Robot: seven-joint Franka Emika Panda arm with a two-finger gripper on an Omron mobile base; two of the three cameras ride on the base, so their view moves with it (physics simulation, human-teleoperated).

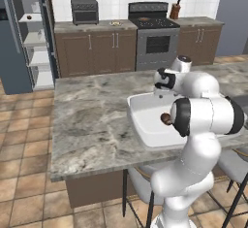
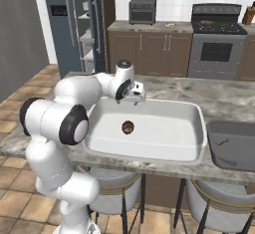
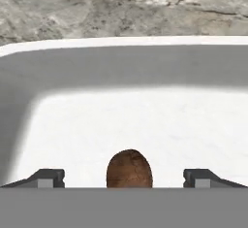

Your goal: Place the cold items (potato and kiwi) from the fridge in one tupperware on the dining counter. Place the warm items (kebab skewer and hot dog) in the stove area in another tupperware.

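White rectangular tupperware tub [image 2: 149, 151] sits on grey marble dining counter [image 1: 87, 125], near its front edge. Brown oval kiwi [image 2: 128, 126] lies on tub floor, approx centre-left. Gripper [image 3: 124, 178] released, fingers wide apart either side of kiwi, not touching.

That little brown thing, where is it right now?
The brown item lies on the floor of the white tupperware on the marble counter, left of the grey tupperware.
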